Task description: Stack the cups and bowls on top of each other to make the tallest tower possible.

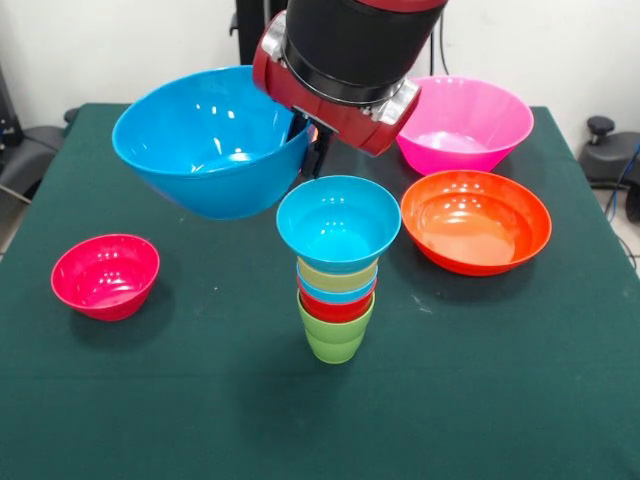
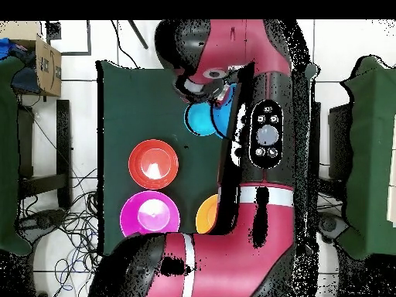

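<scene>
The medium blue bowl point(image 1: 212, 140) hung tilted in the air above the table's point(image 1: 500, 400) middle, its rim apparently pinched by the gripper point(image 1: 312, 145), the fingers astride it. The large pink bowl point(image 1: 465, 122) sat near the far edge, the wide red-orange bowl point(image 1: 476, 220) just before it. The tower point(image 1: 337, 265) stood mid-table. The small magenta bowl point(image 1: 105, 275) sat well apart.
</scene>
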Motion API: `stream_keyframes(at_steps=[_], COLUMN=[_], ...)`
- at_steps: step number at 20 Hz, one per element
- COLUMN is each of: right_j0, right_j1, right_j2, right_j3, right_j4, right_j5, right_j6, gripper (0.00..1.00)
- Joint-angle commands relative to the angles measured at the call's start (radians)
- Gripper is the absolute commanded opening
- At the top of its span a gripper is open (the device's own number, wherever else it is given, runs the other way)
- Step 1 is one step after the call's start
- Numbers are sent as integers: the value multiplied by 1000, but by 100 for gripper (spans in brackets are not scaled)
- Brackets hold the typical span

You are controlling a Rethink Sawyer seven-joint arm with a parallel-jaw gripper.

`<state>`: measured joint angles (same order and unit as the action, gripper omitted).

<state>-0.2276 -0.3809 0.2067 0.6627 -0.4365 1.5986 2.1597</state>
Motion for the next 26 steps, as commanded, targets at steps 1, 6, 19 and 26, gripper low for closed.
stream_keyframes(at_steps=[1, 6, 19, 26], right_j0=[36, 50, 84, 111], right_j1=[-22, -14, -25, -29], right_j2=[31, 28, -3, -28], right_j3=[-4, -31, -20, 15], right_j4=[10, 17, 43, 65], right_j5=[73, 93, 104, 65], right_j6=[-59, -40, 15, 63], gripper=[0, 0, 0, 0])
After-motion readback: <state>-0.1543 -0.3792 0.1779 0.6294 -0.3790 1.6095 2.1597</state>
